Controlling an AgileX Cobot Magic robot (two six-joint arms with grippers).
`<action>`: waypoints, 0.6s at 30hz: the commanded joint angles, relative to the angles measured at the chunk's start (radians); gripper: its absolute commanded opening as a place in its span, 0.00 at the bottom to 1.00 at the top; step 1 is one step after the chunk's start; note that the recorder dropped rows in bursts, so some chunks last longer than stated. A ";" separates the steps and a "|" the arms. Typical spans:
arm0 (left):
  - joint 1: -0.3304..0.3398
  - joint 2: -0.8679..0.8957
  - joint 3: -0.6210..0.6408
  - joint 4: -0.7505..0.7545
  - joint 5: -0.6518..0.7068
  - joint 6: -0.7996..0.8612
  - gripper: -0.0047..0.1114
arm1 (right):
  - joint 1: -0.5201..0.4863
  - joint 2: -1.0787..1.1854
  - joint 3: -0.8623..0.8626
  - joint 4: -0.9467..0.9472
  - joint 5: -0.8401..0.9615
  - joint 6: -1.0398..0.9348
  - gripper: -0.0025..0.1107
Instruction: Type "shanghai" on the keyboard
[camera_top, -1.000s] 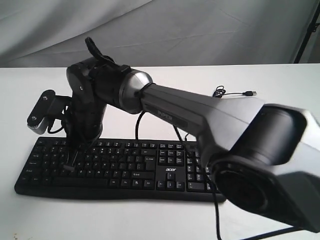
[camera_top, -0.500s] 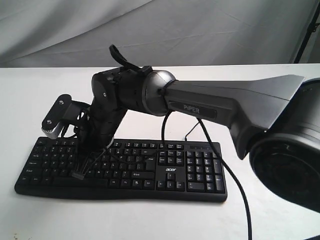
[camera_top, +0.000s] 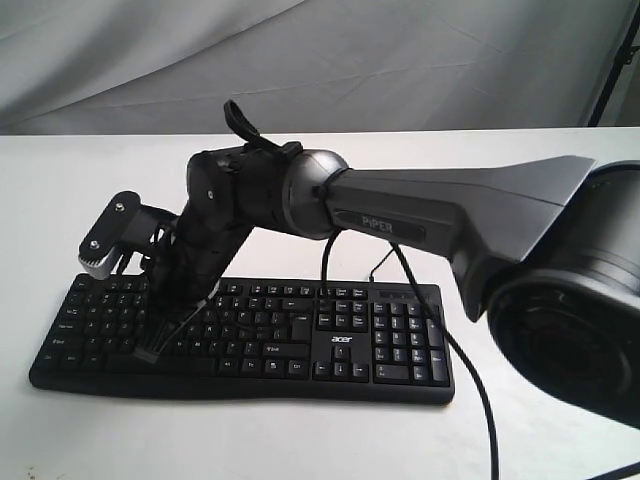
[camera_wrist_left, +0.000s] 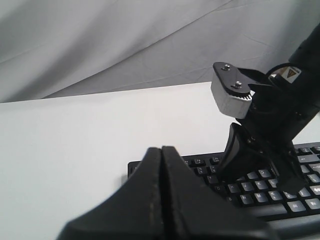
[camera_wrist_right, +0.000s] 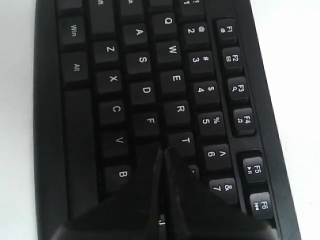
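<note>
The keyboard (camera_top: 300, 340) lies flat on the white table (camera_top: 80, 170), near its front edge, with the long side running across the exterior view and the number pad at the right end. The right gripper (camera_top: 150, 348) points down at its left half. In the right wrist view the gripper (camera_wrist_right: 162, 152) has its jaws pressed together into one narrow tip. That tip sits just past the F key (camera_wrist_right: 150, 121), between the V key (camera_wrist_right: 119, 141) and the T key (camera_wrist_right: 185, 141), and it hides the key beneath. Whether it actually presses that key cannot be told.

The right arm (camera_top: 440, 210) comes in from the right and crosses the middle. Its forearm is close to level, and its wrist is bent steeply down and to the left. A small grey camera (camera_top: 108, 235) juts from the wrist, above the keyboard's far left corner. A black cable (camera_top: 470, 380) hangs from the arm over the number pad.

The left gripper (camera_wrist_left: 162, 150) is off the keyboard's left end, above bare table, jaws pressed together and holding nothing. A grey cloth (camera_top: 400, 60) hangs behind the table.
</note>
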 joint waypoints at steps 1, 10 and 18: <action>-0.004 -0.003 0.004 0.001 -0.005 -0.003 0.04 | -0.011 0.006 0.006 0.010 0.002 -0.010 0.02; -0.004 -0.003 0.004 0.001 -0.005 -0.003 0.04 | -0.011 0.006 0.006 -0.002 0.016 -0.008 0.02; -0.004 -0.003 0.004 0.001 -0.005 -0.003 0.04 | -0.011 0.006 0.006 -0.016 0.030 -0.004 0.02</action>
